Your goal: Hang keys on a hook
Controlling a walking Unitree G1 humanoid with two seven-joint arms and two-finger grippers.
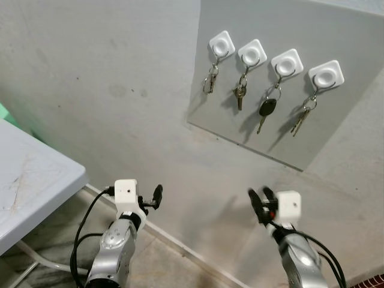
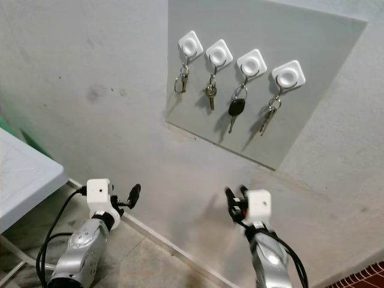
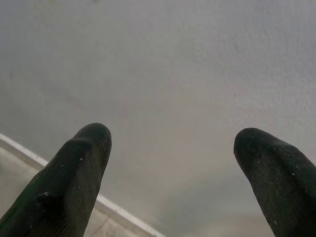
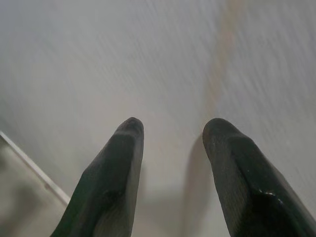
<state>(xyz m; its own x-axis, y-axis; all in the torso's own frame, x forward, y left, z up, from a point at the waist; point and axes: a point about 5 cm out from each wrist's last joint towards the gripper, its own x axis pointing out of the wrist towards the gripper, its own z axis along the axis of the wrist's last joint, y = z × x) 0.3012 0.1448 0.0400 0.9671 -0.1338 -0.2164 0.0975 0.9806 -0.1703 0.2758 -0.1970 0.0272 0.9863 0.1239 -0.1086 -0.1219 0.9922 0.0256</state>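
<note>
On the wall, a grey board [image 1: 288, 144] carries a row of several white square hooks [image 1: 252, 53]. A set of keys hangs from each one: a small bunch [image 1: 210, 78] at the left end, a brass key [image 1: 240, 95], a black-headed car key [image 1: 267, 108], and a silver bunch [image 1: 302, 117] at the right end. My left gripper [image 1: 156, 197] is low in front of the bare wall, well below and left of the board. In the left wrist view its fingers [image 3: 79, 168] stand wide apart and empty. My right gripper [image 1: 262, 201] is held below the board, open, with nothing between its fingers [image 4: 118, 168].
A white table [image 1: 36, 180] juts in at the left. A pale skirting strip [image 1: 180, 246] runs along the foot of the wall above a tiled floor [image 1: 156, 264]. Black cables [image 1: 81, 240] loop beside my left arm.
</note>
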